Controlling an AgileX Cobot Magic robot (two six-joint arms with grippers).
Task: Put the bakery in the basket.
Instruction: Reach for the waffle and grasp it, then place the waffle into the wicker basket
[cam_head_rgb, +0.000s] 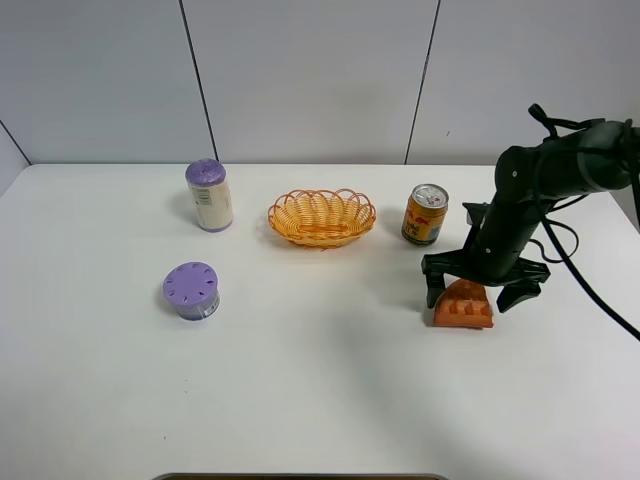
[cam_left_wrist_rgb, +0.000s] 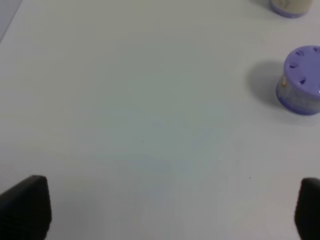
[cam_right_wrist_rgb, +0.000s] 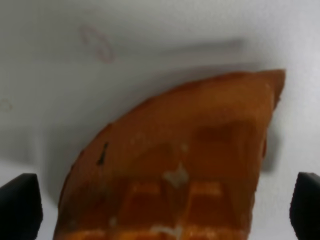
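Note:
The bakery (cam_head_rgb: 463, 305), an orange-brown waffle wedge, lies on the white table at the right. My right gripper (cam_head_rgb: 478, 292) is open just above it, one finger on each side of the wedge. In the right wrist view the wedge (cam_right_wrist_rgb: 180, 165) fills the space between the two dark fingertips (cam_right_wrist_rgb: 20, 205). The woven orange basket (cam_head_rgb: 321, 217) stands at the table's middle back, empty. My left gripper (cam_left_wrist_rgb: 165, 210) is open over bare table; it does not show in the exterior high view.
A yellow-red drink can (cam_head_rgb: 425, 214) stands between the basket and the right arm. A tall purple-lidded container (cam_head_rgb: 209, 194) stands left of the basket. A short purple-lidded container (cam_head_rgb: 192, 290) sits front left, also in the left wrist view (cam_left_wrist_rgb: 301, 80).

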